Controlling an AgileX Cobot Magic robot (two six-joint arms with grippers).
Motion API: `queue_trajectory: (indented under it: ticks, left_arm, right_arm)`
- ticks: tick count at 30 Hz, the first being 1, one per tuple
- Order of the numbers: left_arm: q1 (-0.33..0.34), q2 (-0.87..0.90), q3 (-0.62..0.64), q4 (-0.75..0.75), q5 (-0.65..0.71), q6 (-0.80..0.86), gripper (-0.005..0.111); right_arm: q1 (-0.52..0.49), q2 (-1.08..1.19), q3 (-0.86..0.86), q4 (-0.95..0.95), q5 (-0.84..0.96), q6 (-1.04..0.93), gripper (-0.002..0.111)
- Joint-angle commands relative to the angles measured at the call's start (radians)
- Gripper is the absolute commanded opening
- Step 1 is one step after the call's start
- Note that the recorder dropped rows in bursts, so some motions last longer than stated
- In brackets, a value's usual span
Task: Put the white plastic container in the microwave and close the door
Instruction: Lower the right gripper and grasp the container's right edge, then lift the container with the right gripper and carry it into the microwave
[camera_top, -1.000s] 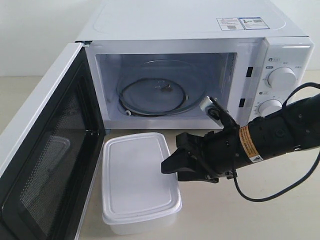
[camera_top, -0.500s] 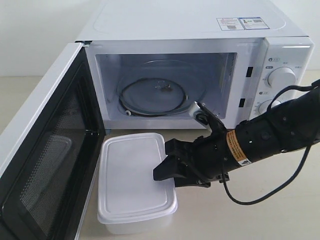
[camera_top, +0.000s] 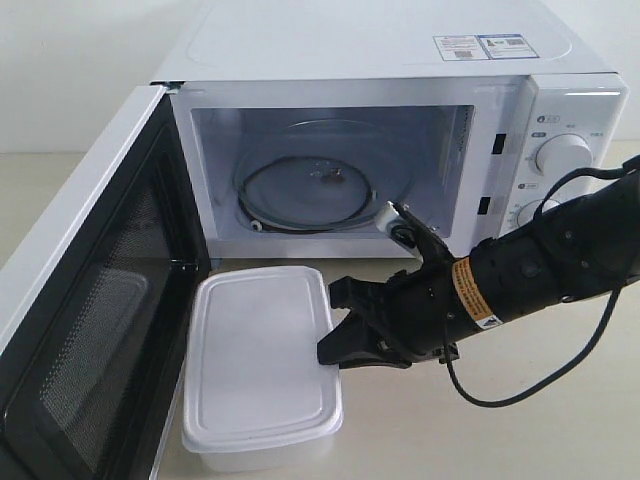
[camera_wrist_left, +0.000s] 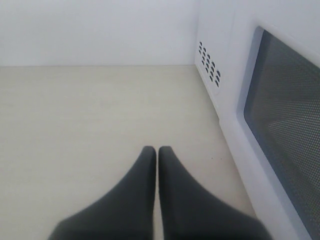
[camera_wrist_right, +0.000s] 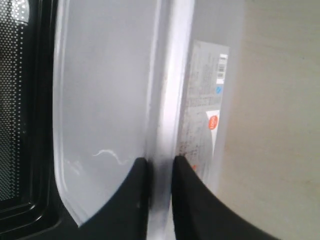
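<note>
Pale tabletop (camera_top: 520, 420): the white plastic container (camera_top: 258, 360) is set in front of the microwave (camera_top: 400, 50), just beside the door (camera_top: 90, 330), which is swung open. The rim on its labelled side is pinched by the right gripper (camera_wrist_right: 159, 161). The left gripper (camera_wrist_left: 157, 155) is held closed and empty over the table, near the door.

you have one microwave (camera_top: 400, 60) with one door (camera_top: 90, 300), two dials (camera_top: 563, 156), two stickers (camera_top: 480, 46) and one glass turntable (camera_top: 320, 185). you also have one white plastic container (camera_top: 260, 370). count two grippers: the left gripper (camera_wrist_left: 157, 150) and the right gripper (camera_wrist_right: 160, 162).
</note>
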Motion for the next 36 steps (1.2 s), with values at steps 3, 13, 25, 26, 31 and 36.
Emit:
queue_trajectory:
  ticks: [3, 13, 25, 26, 31, 36]
  left_arm:
    - [0.006, -0.004, 0.004, 0.001, -0.001, 0.002, 0.004]
    - [0.006, -0.004, 0.004, 0.001, -0.001, 0.002, 0.004]
    - [0.006, -0.004, 0.004, 0.001, -0.001, 0.002, 0.004]
    - [0.006, -0.004, 0.004, 0.001, -0.001, 0.002, 0.004]
    - [0.006, -0.004, 0.004, 0.001, -0.001, 0.002, 0.004]
    - [0.006, -0.004, 0.004, 0.001, -0.001, 0.002, 0.004]
  right_arm:
    - [0.001, -0.004, -0.003, -0.031, 0.002, -0.016, 0.000]
    - [0.001, -0.147, -0.001, -0.135, -0.007, 0.028, 0.000]
    - [0.001, -0.292, 0.101, -0.006, 0.187, 0.055, 0.000]
    - [0.001, -0.293, 0.122, 0.072, 0.209, 0.055, 0.000]
    - [0.001, -0.293, 0.185, 0.420, 0.236, -0.051, 0.000]
    - [0.003, -0.293, 0.187, 0.647, 0.239, -0.159, 0.000]
